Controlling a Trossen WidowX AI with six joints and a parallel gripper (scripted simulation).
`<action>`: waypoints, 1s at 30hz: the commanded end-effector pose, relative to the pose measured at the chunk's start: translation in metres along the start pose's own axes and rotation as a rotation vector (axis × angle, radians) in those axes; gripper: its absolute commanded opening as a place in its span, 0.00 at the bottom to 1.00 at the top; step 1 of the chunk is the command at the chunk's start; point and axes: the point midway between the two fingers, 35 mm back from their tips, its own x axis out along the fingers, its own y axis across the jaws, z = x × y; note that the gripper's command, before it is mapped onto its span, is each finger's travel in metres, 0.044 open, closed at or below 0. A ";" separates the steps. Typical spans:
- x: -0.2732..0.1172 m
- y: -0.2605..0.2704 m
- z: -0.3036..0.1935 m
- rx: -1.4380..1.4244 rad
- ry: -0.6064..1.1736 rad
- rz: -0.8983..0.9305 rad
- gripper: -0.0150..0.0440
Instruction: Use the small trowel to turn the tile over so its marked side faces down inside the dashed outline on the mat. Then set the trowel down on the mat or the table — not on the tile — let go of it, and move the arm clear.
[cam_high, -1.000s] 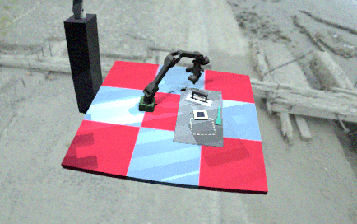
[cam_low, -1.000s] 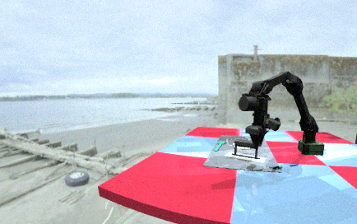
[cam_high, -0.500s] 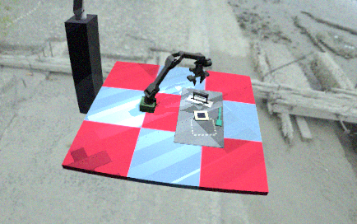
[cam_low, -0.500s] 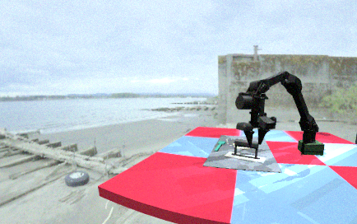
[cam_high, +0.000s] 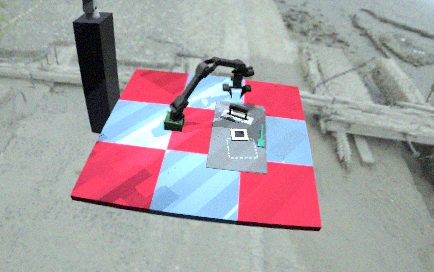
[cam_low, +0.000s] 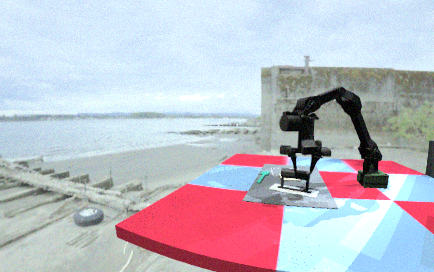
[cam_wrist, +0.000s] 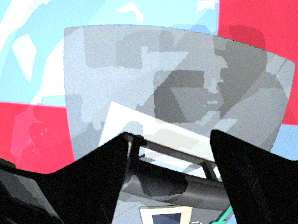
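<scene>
Tile: I find the small square tile (cam_high: 239, 134) (cam_wrist: 166, 219) on the mat (cam_high: 220, 155) (cam_low: 262, 197) (cam_wrist: 115, 80), dark square up within a pale border. It lies at the trowel-side edge of the dashed outline (cam_high: 243, 158), most of it outside.
Tile, exterior view: too small and obscured for me to make out.
Trowel: the trowel (cam_high: 231, 118) (cam_low: 295, 174) (cam_wrist: 157, 125) rests with its white blade flat on the mat, near the tile. Its black handle stands raised above the blade on two posts.
Green piece: a slim green piece (cam_high: 261, 137) (cam_low: 262, 176) (cam_wrist: 223, 216) lies along one side of the mat, beside the tile and apart from it.
Gripper: my gripper (cam_high: 237, 94) (cam_low: 302, 172) (cam_wrist: 169, 137) points down over the trowel.
Jaws: apart, clamped on nothing. The handle shows across the gap in the wrist view; whether either fingertip touches it, I cannot tell.
Arm: I have the black arm (cam_high: 192, 93) (cam_low: 355, 112) arched from its green base (cam_high: 167, 128) (cam_low: 383, 183) toward the trowel.
Table: red and light-blue squares on the table (cam_high: 125, 175) (cam_low: 210, 220) (cam_wrist: 30, 125), which carries both mat and base.
Surroundings: a tall black pillar (cam_high: 95, 70) stands beyond the table edge on the base side; a tyre (cam_low: 88, 216) lies on the sand.
</scene>
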 end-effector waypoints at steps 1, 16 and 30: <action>-0.001 -0.001 -0.006 0.122 0.001 0.003 0.71; -0.005 -0.007 -0.026 0.644 0.007 0.003 0.71; -0.008 -0.011 -0.045 1.131 0.012 0.001 0.71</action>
